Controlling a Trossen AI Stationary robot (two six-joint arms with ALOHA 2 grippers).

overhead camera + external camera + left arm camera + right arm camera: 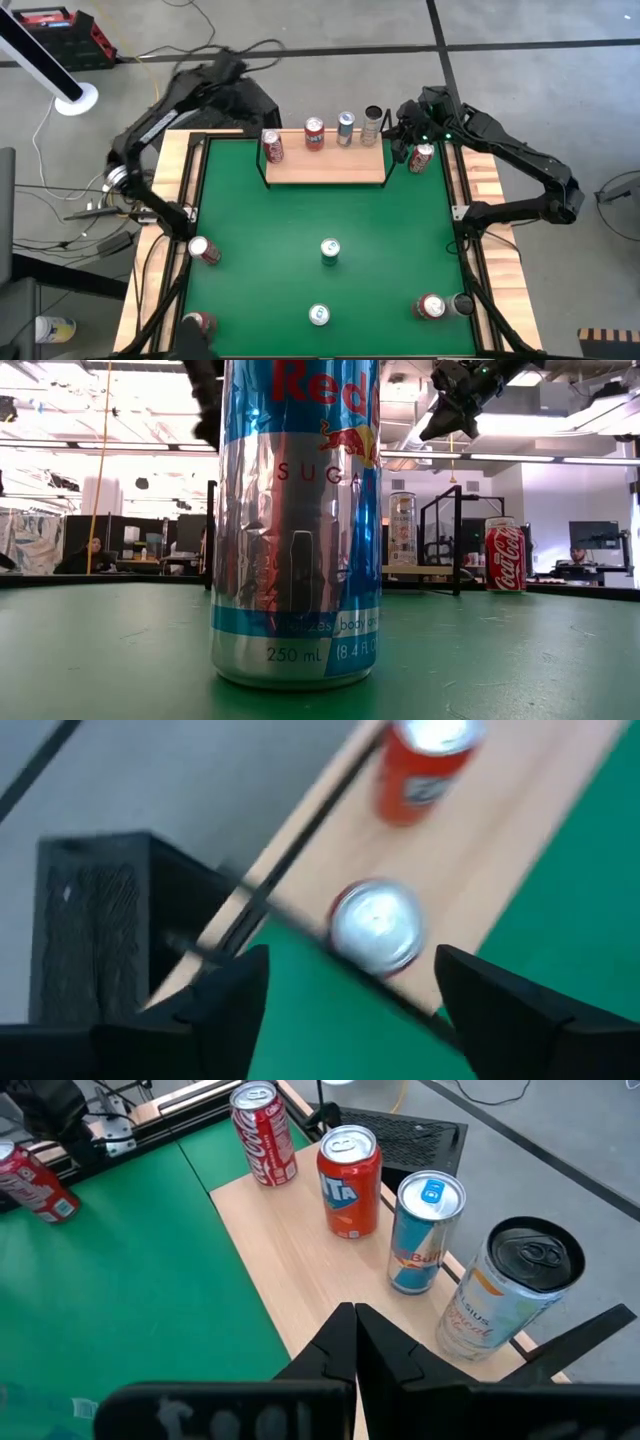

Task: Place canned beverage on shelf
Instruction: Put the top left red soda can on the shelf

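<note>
Closest to my low camera stands a tall blue-and-silver energy drink can (297, 520), upright on the green tabletop (260, 250) and filling the middle of that view.

Working left to right from above: the left arm reaches over the table's far left corner, and its gripper (345, 995) hangs just above the left end of the shelf (325, 167). I see its fingers (225, 995) spread apart with nothing between them; directly below sits a red cola can (272, 146), upright at the shelf's left end, seen top-down through the wrist camera. Along the back edge of the shelf I count three more upright cans: an orange soda can (314, 133), a slim blue energy can (346, 128), and a pale can with a dark lid (373, 126) near the right end.

The right gripper (355, 1342) hovers over the shelf's right end, fingers pressed together and empty. Just off the shelf's right end another red can (422, 157) stands beside that arm.

On the open green surface, a red can (203, 250) stands near the left edge, one silver-topped can (330, 250) stands at the centre, another (319, 315) near the front edge, a red can (198, 322) sits at the front left corner, and a red can (431, 306) with a dark one (462, 304) just beside it are at front right.
</note>
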